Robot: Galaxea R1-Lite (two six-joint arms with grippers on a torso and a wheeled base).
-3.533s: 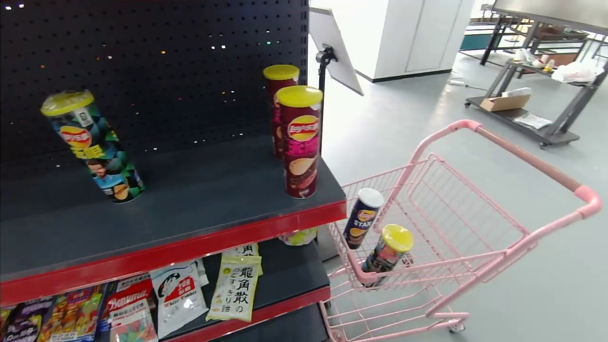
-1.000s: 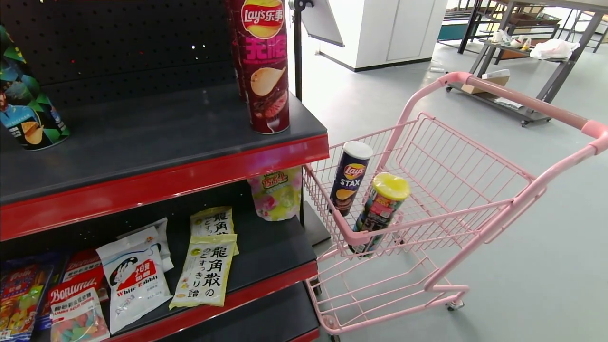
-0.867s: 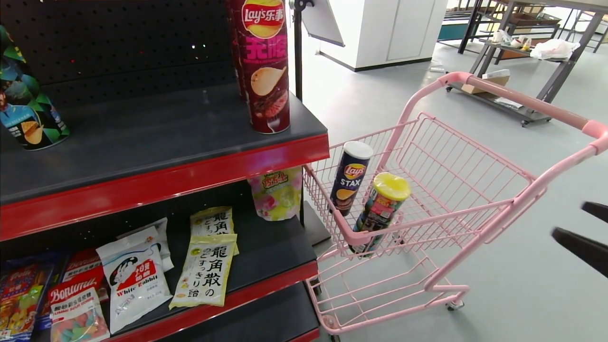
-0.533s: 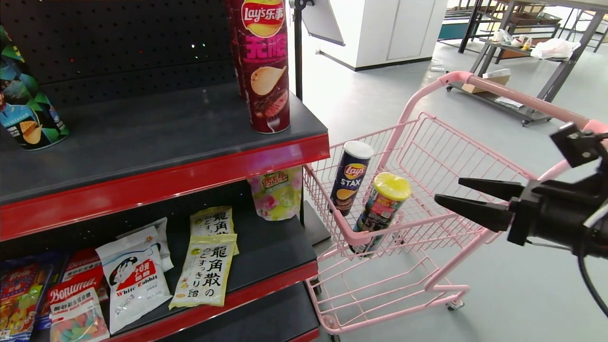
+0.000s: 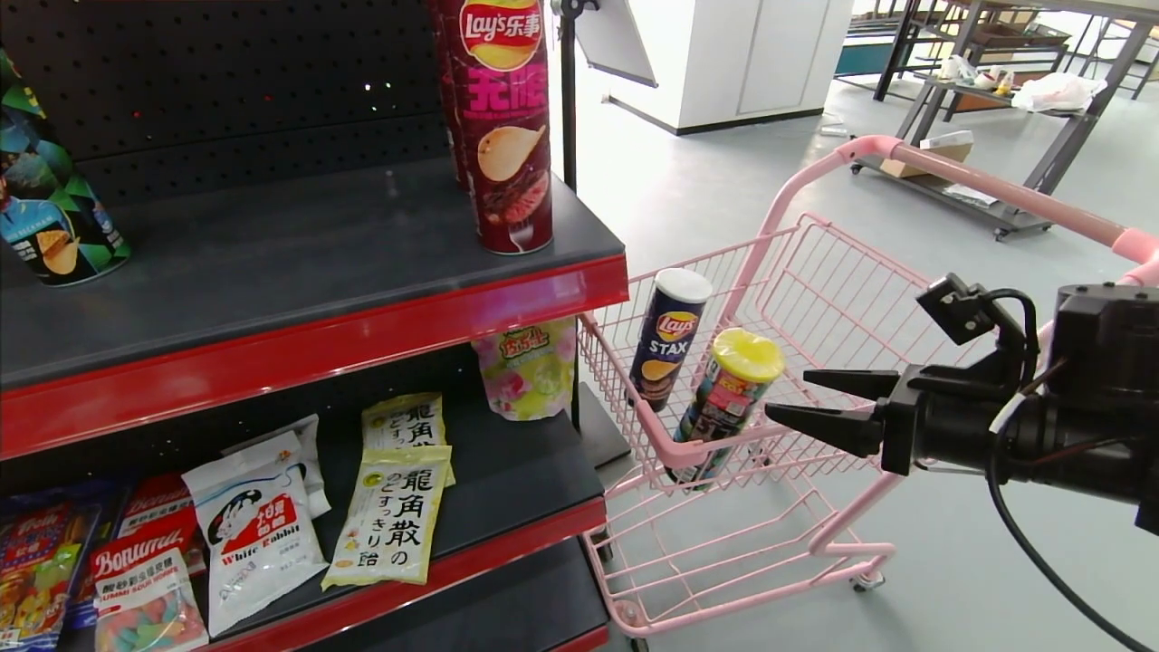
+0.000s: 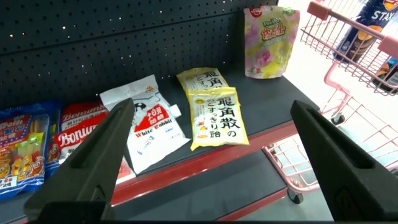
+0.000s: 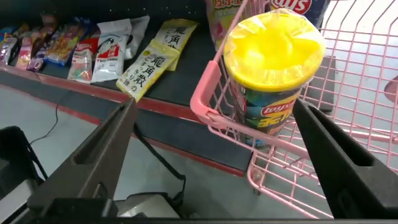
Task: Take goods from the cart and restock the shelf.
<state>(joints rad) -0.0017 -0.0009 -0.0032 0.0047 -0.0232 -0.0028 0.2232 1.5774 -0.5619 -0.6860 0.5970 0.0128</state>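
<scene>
Cans are standing on the dark top shelf [image 5: 272, 263]. A green can [image 5: 50, 226] is sitting far over on the left. A tall red can [image 5: 507, 136] is standing near the right end, close to the front edge. On the lower shelf [image 5: 534, 489], snack packs are lying flat: a white bag [image 5: 263, 534], then two yellow bags [image 5: 394, 516], one partly on top of the other. A pink bag [image 5: 530, 367] is standing up at the right end. The left end effector [image 6: 211, 104] is hanging in front of this lower shelf with its fingers wide apart, holding nothing.

To the right of the shelves, a pink cart [image 5: 905, 172] is standing on the floor. Two cans are leaning in the basket corner nearest the shelves: a blue can [image 5: 670, 335] and, just beside it, a yellow-lid can [image 5: 729, 389]. The right end effector [image 5: 788, 396] is hovering over the basket, just beside the yellow-lid can. Its fingers are spread apart, pointing at that can and not touching it.
</scene>
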